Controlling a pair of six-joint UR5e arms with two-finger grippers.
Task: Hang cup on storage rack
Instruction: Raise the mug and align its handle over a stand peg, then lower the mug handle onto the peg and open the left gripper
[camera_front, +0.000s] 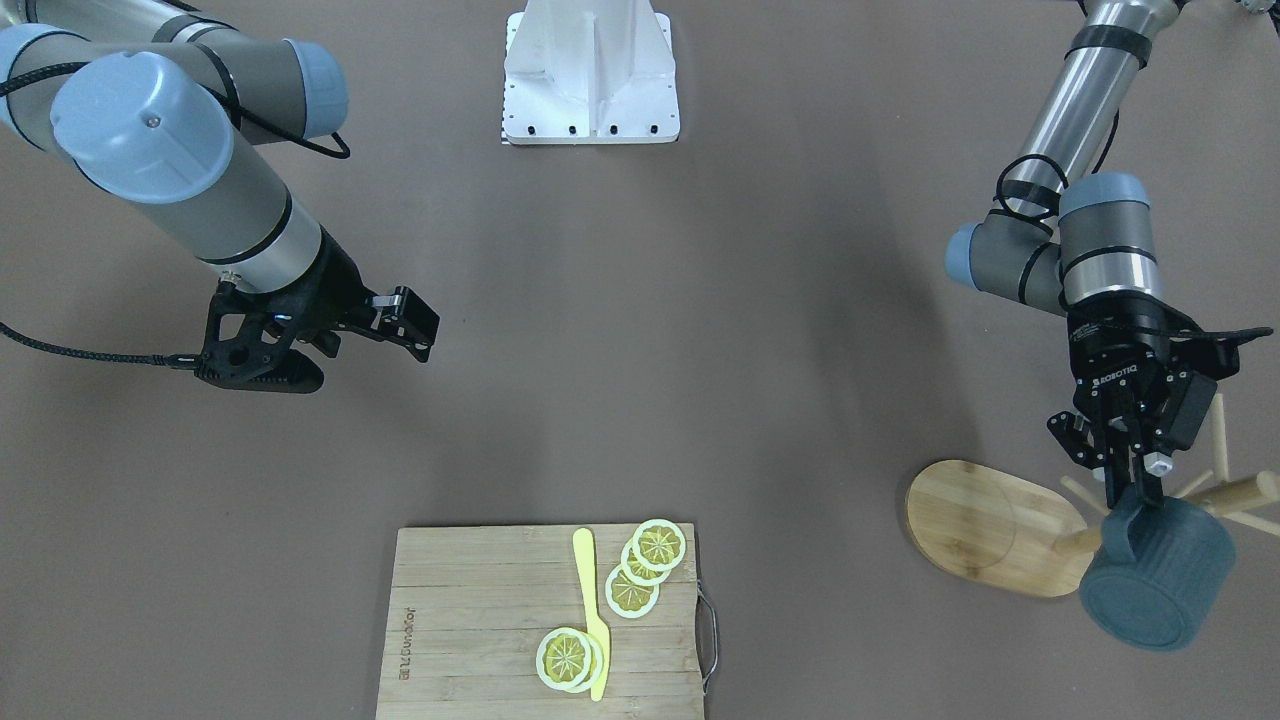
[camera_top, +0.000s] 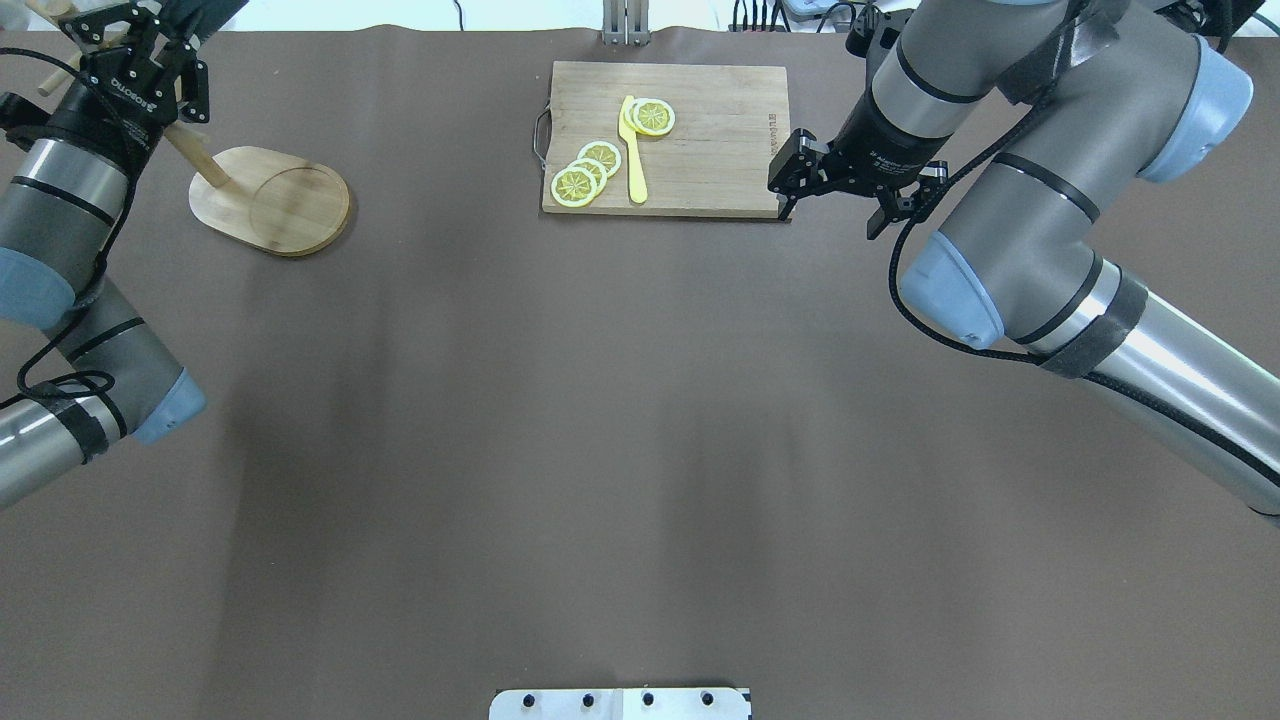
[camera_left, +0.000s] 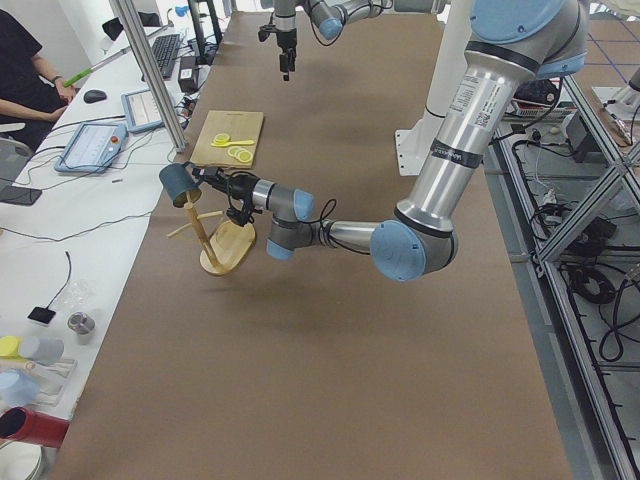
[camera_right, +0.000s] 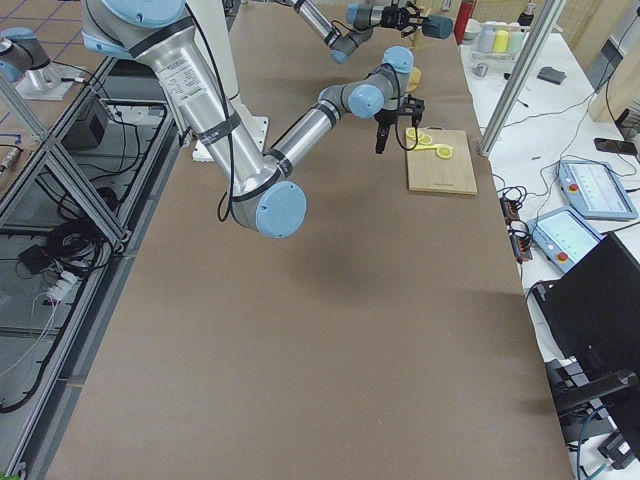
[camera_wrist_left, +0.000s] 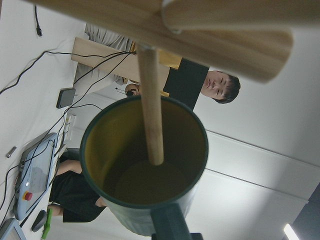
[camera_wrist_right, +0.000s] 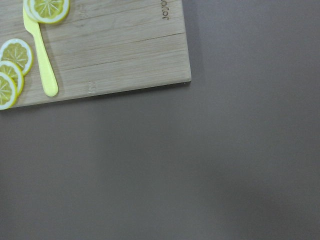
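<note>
Gripping cup by handle | left claw | cup just below claw, beside storage rack pegs

Brown table, rack base far left, cutting board far centre w/ lemon slices

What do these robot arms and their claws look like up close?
Both arms are silvery-grey metal tubes with pale blue caps at the joints and black bands. Black cables run along them. Each ends in a black two-finger claw: the left claw has white lettering on its body, and the right claw sits beside a black camera mount.
</note>
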